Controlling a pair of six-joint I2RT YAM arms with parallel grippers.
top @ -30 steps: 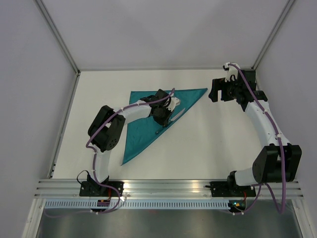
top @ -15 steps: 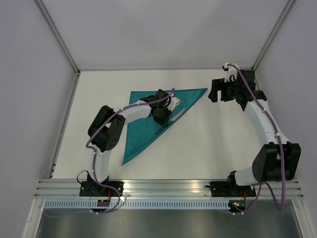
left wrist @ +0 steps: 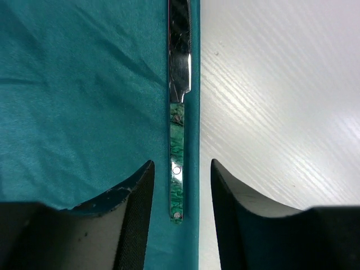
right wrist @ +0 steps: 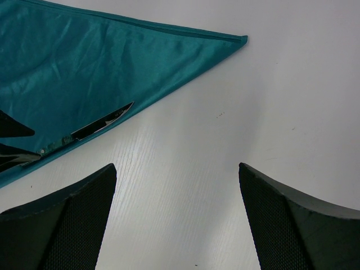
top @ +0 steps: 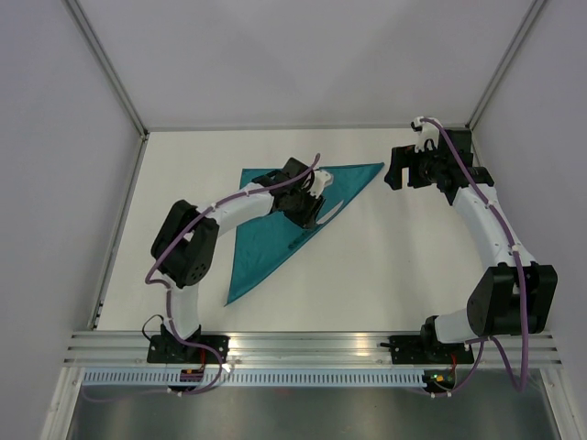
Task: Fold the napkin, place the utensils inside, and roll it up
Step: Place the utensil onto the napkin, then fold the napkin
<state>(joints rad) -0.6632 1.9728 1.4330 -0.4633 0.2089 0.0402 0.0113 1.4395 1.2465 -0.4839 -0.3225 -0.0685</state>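
Observation:
The teal napkin (top: 266, 234) lies folded into a triangle on the white table, also seen in the left wrist view (left wrist: 84, 84) and the right wrist view (right wrist: 84, 56). One utensil, a knife (left wrist: 178, 140) with a green handle and silvery blade, lies flat on the napkin along its right folded edge (top: 328, 213). My left gripper (left wrist: 181, 163) hangs open just above the knife's handle, a finger on each side, touching nothing. My right gripper (right wrist: 177, 166) is open over bare table, right of the napkin's far corner (top: 399, 174).
The white table (top: 385, 266) is walled by grey panels at the back and sides. An aluminium rail (top: 312, 344) runs along the near edge between the arm bases.
My left jaws have opened above the knife, which still lies on the napkin. The left wrist has shifted slightly. The right arm has not moved.

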